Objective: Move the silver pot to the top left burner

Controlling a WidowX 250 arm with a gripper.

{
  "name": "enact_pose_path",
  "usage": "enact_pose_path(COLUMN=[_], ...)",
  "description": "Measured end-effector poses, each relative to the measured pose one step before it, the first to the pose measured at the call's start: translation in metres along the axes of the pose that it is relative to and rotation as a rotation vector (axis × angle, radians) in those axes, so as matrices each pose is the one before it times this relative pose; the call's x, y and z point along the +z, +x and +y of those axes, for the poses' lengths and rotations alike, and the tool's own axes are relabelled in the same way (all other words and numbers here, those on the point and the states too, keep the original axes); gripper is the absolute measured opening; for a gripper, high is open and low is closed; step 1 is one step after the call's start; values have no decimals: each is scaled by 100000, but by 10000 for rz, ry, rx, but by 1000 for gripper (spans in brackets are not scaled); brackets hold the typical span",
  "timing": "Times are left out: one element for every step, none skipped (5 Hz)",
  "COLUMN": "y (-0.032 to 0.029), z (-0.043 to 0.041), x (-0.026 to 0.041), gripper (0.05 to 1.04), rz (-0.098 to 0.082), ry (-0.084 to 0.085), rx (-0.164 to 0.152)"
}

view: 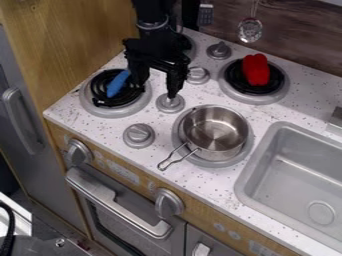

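Observation:
The black gripper (156,86) hangs over the left half of the stove top, its two fingers spread apart with nothing between them. To its lower right, the silver pot (215,131) stands upright on the front right burner, its wire handle pointing toward the front edge. The top left burner (190,46) is mostly hidden behind the arm and gripper; part of its grey rim shows at the right of the arm.
A blue object (119,83) lies on the front left burner (115,112), close to the gripper. On the back right burner (278,96) sits a red object (256,70). Several grey knobs stand between the burners. A sink (245,186) is at the right.

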State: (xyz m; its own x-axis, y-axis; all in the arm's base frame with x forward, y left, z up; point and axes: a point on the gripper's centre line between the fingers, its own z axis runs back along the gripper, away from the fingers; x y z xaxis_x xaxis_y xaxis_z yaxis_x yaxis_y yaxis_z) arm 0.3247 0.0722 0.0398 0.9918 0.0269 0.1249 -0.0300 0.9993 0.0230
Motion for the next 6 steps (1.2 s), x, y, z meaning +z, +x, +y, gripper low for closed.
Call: enact_pose_path(y=[-645,-1136,-517,-285,316,1738], z=[-124,-2352,-3946,-3435,-1873,-297], x=[-901,-279,293,-490,-1622,-3196], gripper=[997,997,997,997,997,997], rz=[331,139,-102,-36,0,-16], ry=[-64,13,-93,-230,60,161], rx=[0,-507,-779,-298,110,408])
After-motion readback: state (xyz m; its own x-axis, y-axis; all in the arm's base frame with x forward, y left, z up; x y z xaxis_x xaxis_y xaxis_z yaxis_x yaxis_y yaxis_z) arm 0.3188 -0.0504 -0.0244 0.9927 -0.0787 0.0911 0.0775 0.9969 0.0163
